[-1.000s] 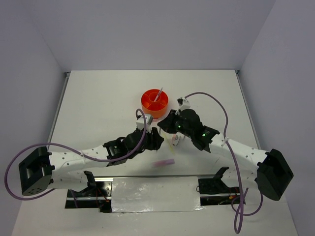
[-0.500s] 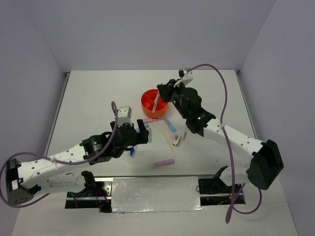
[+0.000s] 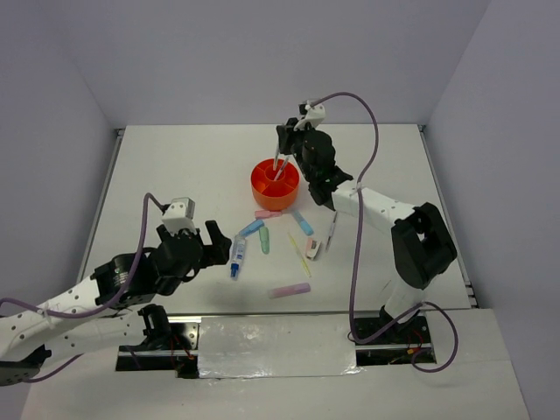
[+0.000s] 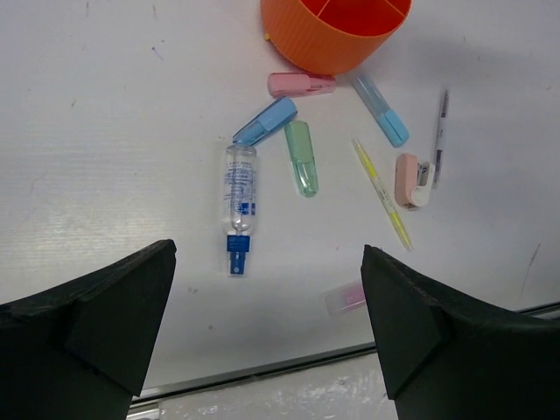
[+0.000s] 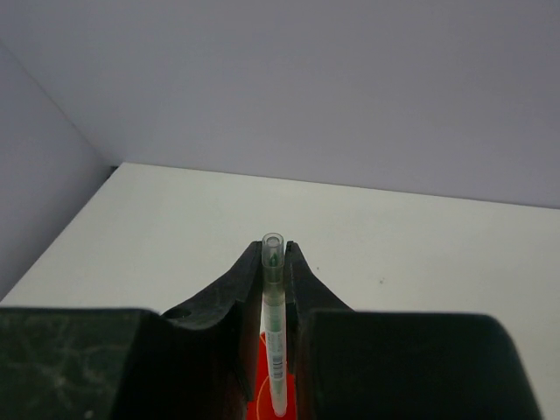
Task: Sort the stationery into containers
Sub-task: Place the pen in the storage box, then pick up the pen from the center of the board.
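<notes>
Two arms show in the top external view. The right gripper [image 3: 285, 150] is pressed together on a slim white pen [image 3: 281, 168], holding it above the orange organizer [image 3: 262, 187], its lower end inside the rim. The left gripper [image 3: 210, 243] is spread wide and empty, high over the table [image 3: 157, 166], just left of a white-blue tube [image 3: 237, 255]. Loose on the table near the organizer lie a pink highlighter [image 3: 267, 213], a blue highlighter [image 3: 252, 228] and a green highlighter [image 3: 264, 241]. A second pink highlighter [image 3: 290, 290] lies apart at the near edge.

Seen from the left wrist, both black fingers [image 4: 96, 324] stand far apart with nothing between them. Beyond them the tube [image 4: 239, 197] lies flat with its blue cap toward the camera. The blue highlighter [image 4: 265, 121] touches its far end, and the green highlighter [image 4: 302, 157] lies just beside it. A yellow pencil [image 4: 382, 192] lies to the right, and the organizer's ribbed wall [image 4: 332, 44] is at the top.

From the right wrist, the fingers pinch the pen [image 5: 276, 350] upright, and a sliver of the organizer [image 5: 259, 391] shows below.
</notes>
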